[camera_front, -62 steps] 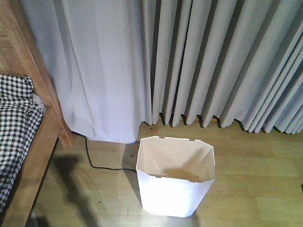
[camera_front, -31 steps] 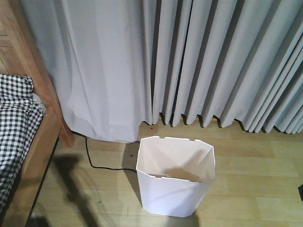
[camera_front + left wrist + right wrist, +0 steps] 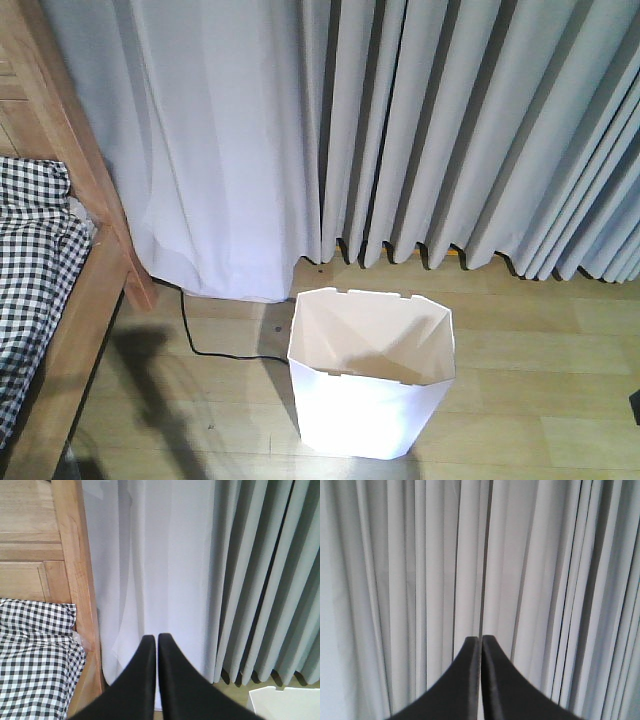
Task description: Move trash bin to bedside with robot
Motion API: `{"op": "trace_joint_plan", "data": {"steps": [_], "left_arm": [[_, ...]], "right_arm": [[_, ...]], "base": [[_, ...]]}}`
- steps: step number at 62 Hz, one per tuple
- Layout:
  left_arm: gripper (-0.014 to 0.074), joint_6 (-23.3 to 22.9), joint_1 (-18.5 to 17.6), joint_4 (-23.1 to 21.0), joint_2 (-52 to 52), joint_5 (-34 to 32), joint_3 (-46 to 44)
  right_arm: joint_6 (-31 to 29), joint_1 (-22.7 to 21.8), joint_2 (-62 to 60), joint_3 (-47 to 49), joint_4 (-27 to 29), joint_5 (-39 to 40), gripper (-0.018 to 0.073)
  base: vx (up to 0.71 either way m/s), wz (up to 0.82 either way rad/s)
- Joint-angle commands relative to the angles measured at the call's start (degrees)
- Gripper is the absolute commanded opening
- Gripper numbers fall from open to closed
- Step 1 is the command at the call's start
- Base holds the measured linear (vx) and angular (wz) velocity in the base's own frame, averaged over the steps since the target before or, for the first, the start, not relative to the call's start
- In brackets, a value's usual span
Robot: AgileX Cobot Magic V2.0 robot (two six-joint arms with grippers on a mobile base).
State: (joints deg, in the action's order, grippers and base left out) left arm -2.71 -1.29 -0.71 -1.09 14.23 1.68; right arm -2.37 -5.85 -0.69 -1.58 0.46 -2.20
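Observation:
The white trash bin (image 3: 370,400) stands upright on the wooden floor in front of the curtain, its cream inside showing nothing in it. A corner of the trash bin's rim (image 3: 282,700) shows at the lower right of the left wrist view. The bedside is at the left: a slanted wooden post (image 3: 95,190) and black-and-white checked bedding (image 3: 30,270), with a strip of floor between them and the bin. My left gripper (image 3: 156,638) is shut on nothing, facing the curtain next to the post (image 3: 75,580). My right gripper (image 3: 481,639) is shut on nothing, facing only curtain.
Grey pleated curtains (image 3: 450,130) hang to the floor behind the bin. A black cable (image 3: 200,345) runs over the floor from the curtain's foot toward the bin. A small dark shape (image 3: 636,405) sits at the right edge. Open floor lies right of the bin.

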Motion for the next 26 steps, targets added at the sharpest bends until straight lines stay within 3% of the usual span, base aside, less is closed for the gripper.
{"op": "trace_joint_plan", "data": {"steps": [1, 26], "left_arm": [[-0.0006, -0.5, -0.3, -0.2, -0.6, -4.2, 1.7], [-0.0006, -0.5, -0.3, -0.2, -0.6, -4.2, 1.7]], "right_arm": [[-0.2, -0.1, -0.8, -1.1, -0.5, 3.9, -0.0010], [-0.2, -0.1, -0.8, -1.1, -0.5, 3.9, -0.0010]], "base": [[0.00, 0.00], [0.00, 0.00]]}}
